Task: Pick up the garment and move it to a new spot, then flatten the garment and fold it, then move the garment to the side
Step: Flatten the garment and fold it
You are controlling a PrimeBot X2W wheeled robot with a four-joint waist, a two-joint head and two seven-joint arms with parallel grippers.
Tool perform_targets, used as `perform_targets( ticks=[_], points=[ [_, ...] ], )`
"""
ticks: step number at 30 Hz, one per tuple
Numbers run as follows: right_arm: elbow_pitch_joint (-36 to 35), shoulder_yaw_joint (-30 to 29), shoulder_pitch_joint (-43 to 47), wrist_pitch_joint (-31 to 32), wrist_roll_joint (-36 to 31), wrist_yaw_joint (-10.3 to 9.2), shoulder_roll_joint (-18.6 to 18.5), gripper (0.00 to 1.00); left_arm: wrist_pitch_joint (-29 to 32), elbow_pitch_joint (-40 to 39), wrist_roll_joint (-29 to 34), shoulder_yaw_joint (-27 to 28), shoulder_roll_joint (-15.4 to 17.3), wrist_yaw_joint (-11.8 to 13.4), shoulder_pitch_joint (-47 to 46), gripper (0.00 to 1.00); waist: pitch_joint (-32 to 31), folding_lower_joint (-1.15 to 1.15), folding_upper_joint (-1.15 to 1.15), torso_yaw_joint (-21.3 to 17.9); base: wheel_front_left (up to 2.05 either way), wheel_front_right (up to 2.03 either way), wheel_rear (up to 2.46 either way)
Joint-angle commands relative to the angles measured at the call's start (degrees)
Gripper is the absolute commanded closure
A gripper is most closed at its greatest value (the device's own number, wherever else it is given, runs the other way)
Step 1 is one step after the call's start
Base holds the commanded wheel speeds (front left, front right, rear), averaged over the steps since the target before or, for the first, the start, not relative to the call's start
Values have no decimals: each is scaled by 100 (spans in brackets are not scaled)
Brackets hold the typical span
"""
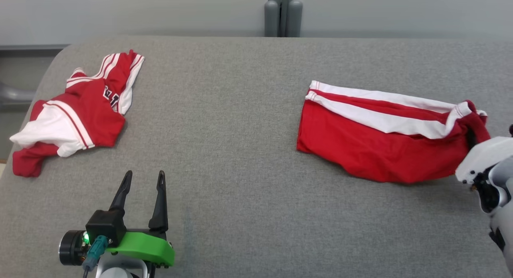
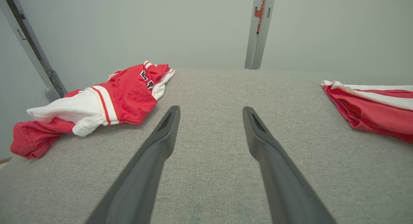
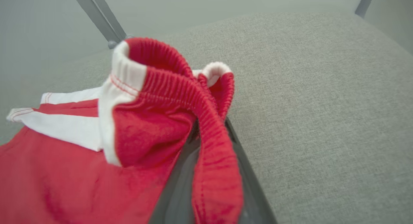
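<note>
L gripper [image 1: 144,174]: near-left of table, fingers pointing toward far side, spread wide, nothing btwn them; bare grey cover beneath, green housing behind it.
R gripper [image 3: 211,130]: at right edge of table, pinched narrow on the shorts' waistband; in head view its dark fingers are buried in the fabric, pale wrist shell showing at right edge.
Shorts [image 1: 372,150]: red w/ white side stripes, on right half of table, lying mostly flat; leg hems toward centre, waist end toward right edge.
Waistband [image 3: 209,146]: red ribbed elastic w/ a white section, bunched & raised off the surface at the grip; one strip runs down btwn the fingers.
Jersey [image 1: 88,113]: red & white, crumpled, far-left of table, well apart from shorts; dark lettering partly visible, can't read it.
Table [image 1: 240,150]: grey woven cover, rounded far-left corner; wide bare stretch btwn the two garments.
Post [image 1: 283,13]: grey upright behind far edge, about mid-table, against pale wall.
</note>
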Motion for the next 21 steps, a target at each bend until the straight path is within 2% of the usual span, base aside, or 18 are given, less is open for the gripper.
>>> perform_targets(
  ticks=[1, 11, 16, 21],
  points=[
    [-129, 33, -15, 192, 230, -5, 81, 100, -3, 32, -33, 1, -1, -5, 83, 0, -121, 0, 0, -90, 0, 0, 0],
    [-706, -131, -346, 1672, 1674, -4, 596, 100, -3, 113, -130, -131, -3, 25, 154, 0, -300, 0, 0, -90, 0, 0, 0],
    [-518, -274, -641, 2096, 1946, -2, 885, 100, -3, 146, -205, -291, -2, 41, 105, 0, -291, 0, 0, 59, 0, 0, 0],
    [-248, -417, -935, 2203, 2063, -2, 1227, 100, -3, 164, -319, -486, -2, 98, 18, 0, -247, 0, 0, 255, 0, 0, 0]
  ],
)
